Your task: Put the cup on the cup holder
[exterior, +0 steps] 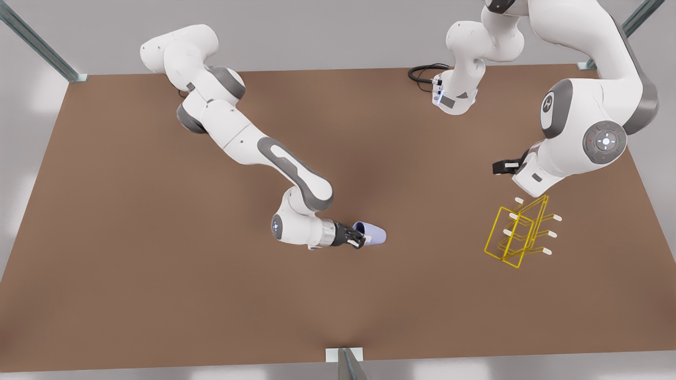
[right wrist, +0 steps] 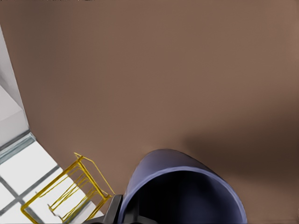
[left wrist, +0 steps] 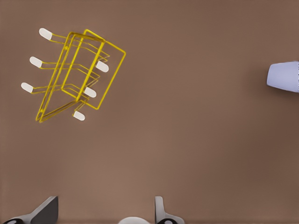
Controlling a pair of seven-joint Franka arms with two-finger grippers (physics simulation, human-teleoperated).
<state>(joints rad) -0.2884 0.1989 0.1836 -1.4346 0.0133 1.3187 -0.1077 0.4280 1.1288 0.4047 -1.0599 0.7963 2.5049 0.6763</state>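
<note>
Smooth lavender-blue tapered cup [exterior: 372, 233] lies tilted, rim pinched by the right gripper [exterior: 359, 239]; left gripper [left wrist: 105, 212] spread wide above the yellow wire cup holder [exterior: 515, 232]

No readable text, labels, brands or numbers on arms, table or objects.

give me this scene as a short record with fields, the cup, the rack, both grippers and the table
cup: pale lavender, tipped sideways, gripped at its rim
cup holder: yellow wire rack with white-capped prongs, standing apart from the cup toward the front view's right
right gripper: shut on the cup, mid-table
left gripper: open, waiting above the table near the rack
table: plain brown surface
task state: cup not yet on the rack
</note>
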